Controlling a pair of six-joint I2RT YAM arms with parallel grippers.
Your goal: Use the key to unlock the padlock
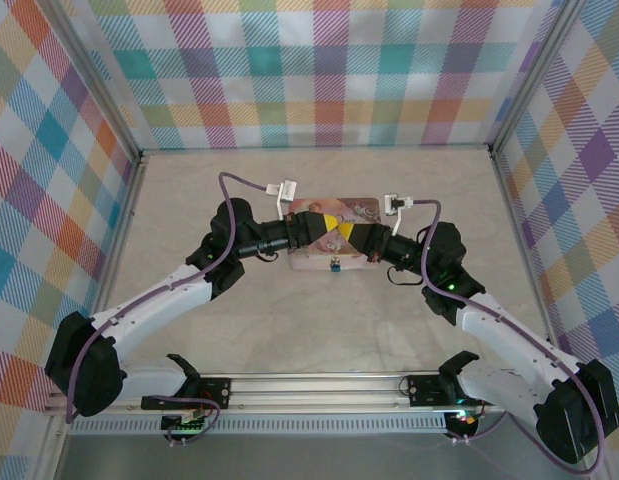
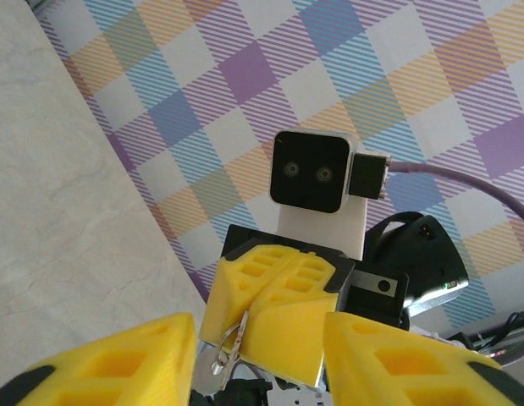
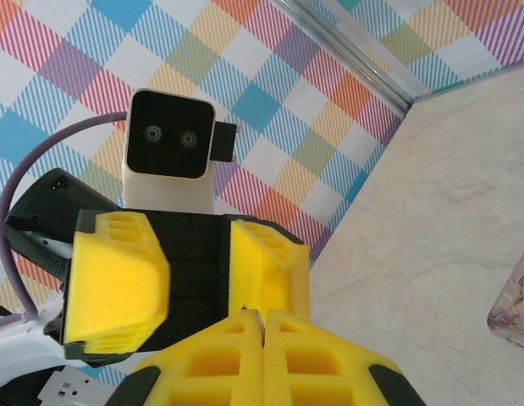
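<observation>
Left end effector (image 3: 194, 283) has its yellow fingers apart and holds nothing. It faces the right end effector (image 2: 249, 328) tip to tip, above the pink tin (image 1: 361, 212) in the middle of the desk (image 1: 319, 330). The right one is shut tight. A thin bit of metal with a wire ring, the key (image 2: 230, 342), pokes out from between its fingers.

The padlock (image 1: 333, 264) is tiny and blue-dark. It sits at the 6 o'clock edge of the tin, a little toward 6 o'clock from where the two end effectors meet.

The desk is pale, like light stone with faint swirls. Around it at 9, 12 and 3 o'clock stand walls (image 1: 319, 70) of checked cloth in pink, blue, orange, purple and green. Grey metal bars (image 1: 107, 105) run up the corners. At 6 o'clock a metal rail (image 1: 319, 384) holds the two arm bases.
</observation>
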